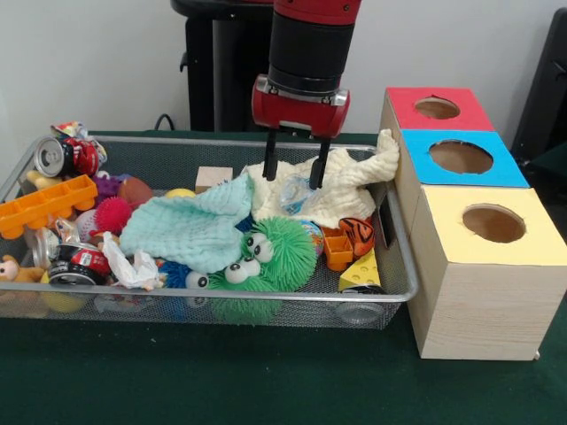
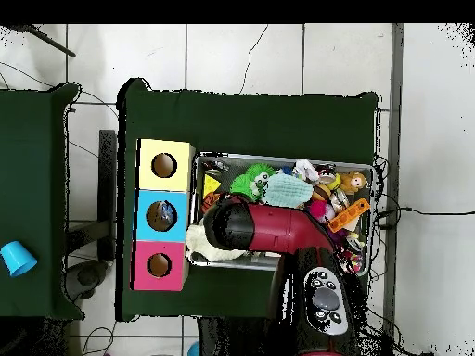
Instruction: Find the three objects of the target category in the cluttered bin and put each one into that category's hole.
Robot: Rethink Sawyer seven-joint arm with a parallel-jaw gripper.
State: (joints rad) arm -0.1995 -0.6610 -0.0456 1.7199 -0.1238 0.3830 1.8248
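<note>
The cream cloth (image 1: pixel 341 190) lies crumpled in the right half of the wire bin (image 1: pixel 390 221). Its long axis runs from the bin's middle up to the right, and one corner rises against the box with three holes (image 1: pixel 483 292), beside the red-topped section (image 1: pixel 403 97). You will find the gripper (image 1: pixel 295 168) directly over this cloth, fingers pointing down and set apart, tips above the fabric. The tips do not pinch any cloth.

A mint cloth (image 1: pixel 195 226) lies just left of the cream one, partly covering a green fuzzy toy with eyes (image 1: pixel 266 261). An orange block (image 1: pixel 337 250) and a yellow wedge (image 1: pixel 361 273) sit near the bin's right front corner.

In the overhead view the arm (image 2: pixel 269 227) hides most of the cream cloth; only an edge shows beside the box. Items at the bin's left end overlap and are hard to separate.
</note>
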